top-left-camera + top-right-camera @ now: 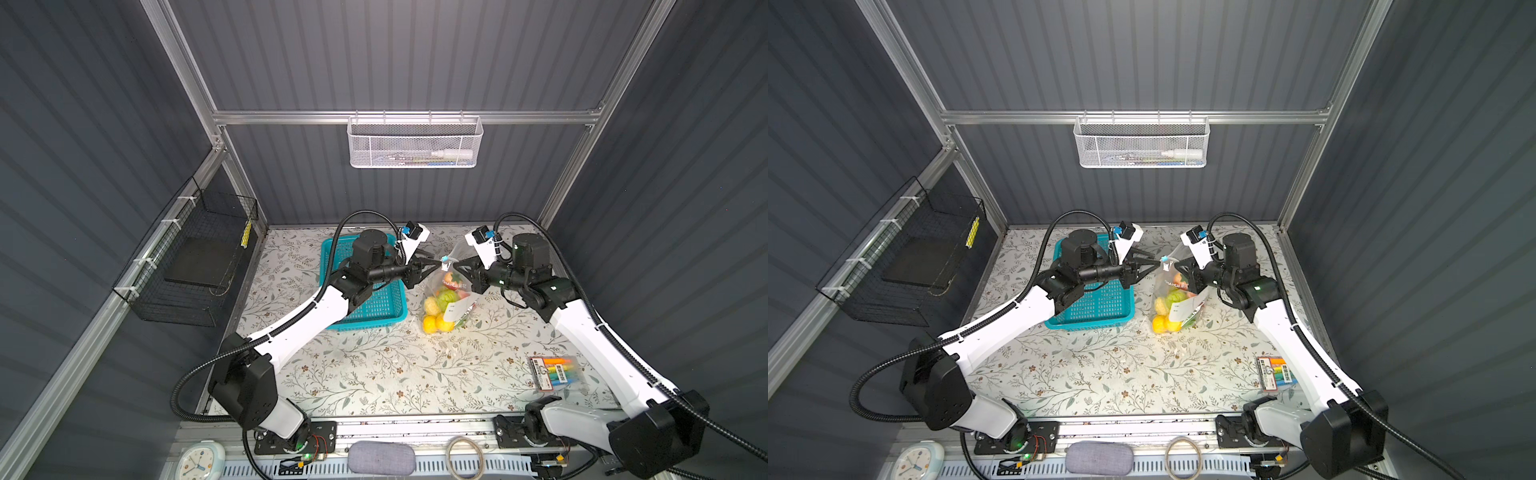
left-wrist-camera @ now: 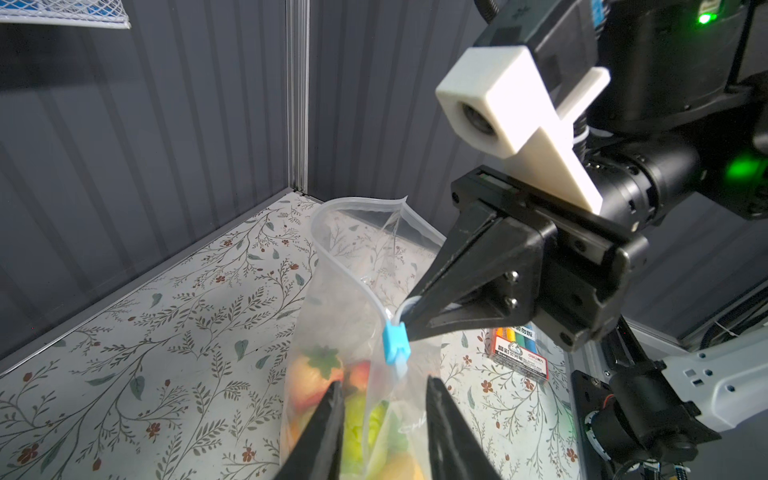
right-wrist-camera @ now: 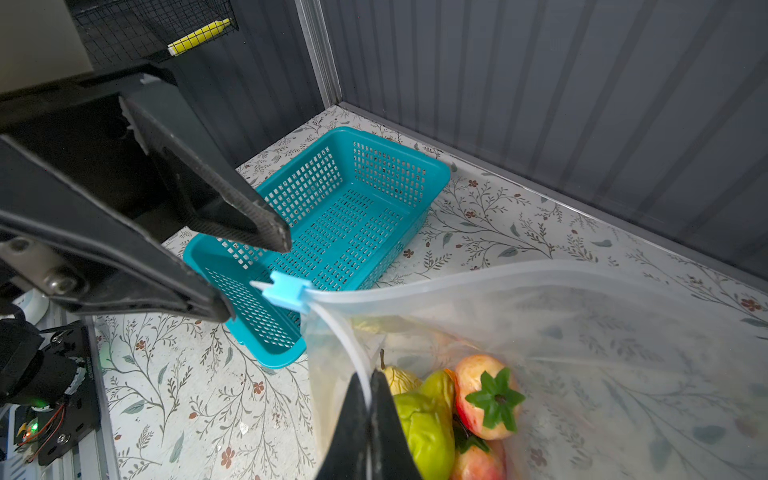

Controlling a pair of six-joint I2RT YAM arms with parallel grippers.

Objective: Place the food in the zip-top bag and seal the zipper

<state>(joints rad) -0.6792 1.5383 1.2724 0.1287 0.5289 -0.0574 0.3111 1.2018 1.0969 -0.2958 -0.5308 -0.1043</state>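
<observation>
While my right gripper (image 2: 405,318) is clenching the zipper (image 3: 415,291) of the limp, slippery zip-top bag (image 1: 446,286) at mid-frame beside the teal basket (image 1: 374,305), food (image 3: 486,399) sagging inside, I am holding my left gripper (image 2: 384,384), jaws apart, at the stiff blue slider (image 2: 395,343), judging it the spot to pinch.

The basket (image 3: 386,174) is teal, the table (image 1: 374,374) cream with grey-green sprigs and rust flowers, the zip-top bag (image 3: 623,316) clear, its slider (image 3: 286,291) light blue, the food (image 3: 490,399) yellow, green, red
</observation>
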